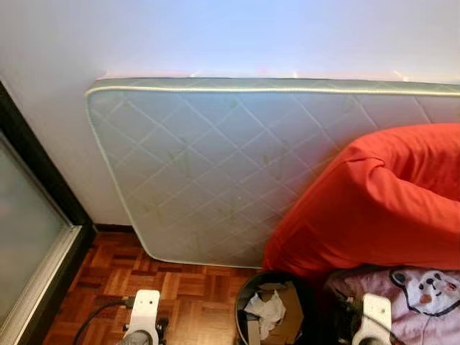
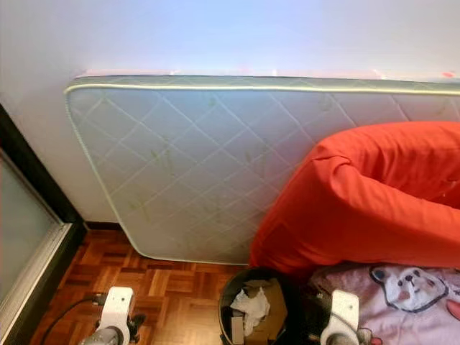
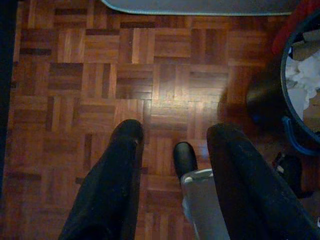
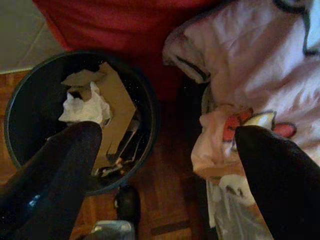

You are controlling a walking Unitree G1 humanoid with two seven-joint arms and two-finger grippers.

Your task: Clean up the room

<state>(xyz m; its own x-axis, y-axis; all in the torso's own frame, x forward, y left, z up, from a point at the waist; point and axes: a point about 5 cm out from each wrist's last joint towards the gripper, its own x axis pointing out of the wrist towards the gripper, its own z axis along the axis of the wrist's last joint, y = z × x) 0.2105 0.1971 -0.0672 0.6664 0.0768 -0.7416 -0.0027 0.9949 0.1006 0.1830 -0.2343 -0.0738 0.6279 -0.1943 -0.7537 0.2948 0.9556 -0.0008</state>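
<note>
A black waste bin (image 1: 277, 309) stands on the parquet floor, holding crumpled white paper (image 4: 85, 107) and brown cardboard (image 4: 117, 112). To its right lies a pink blanket with a cartoon print (image 1: 424, 295). My right gripper (image 4: 165, 145) hangs open above the gap between the bin and the blanket, with nothing between its fingers. My left gripper (image 3: 175, 137) hangs open over bare parquet (image 3: 100, 85) to the left of the bin, also holding nothing. Both white wrists (image 1: 144, 309) show at the bottom of the eye views.
A quilted pale mattress (image 1: 215, 172) leans on its side against the white wall. A big red beanbag (image 1: 374, 201) rests against it on the right, above the blanket. A dark-framed glass door (image 1: 29, 230) runs along the left. A black cable (image 1: 93, 316) lies by my left wrist.
</note>
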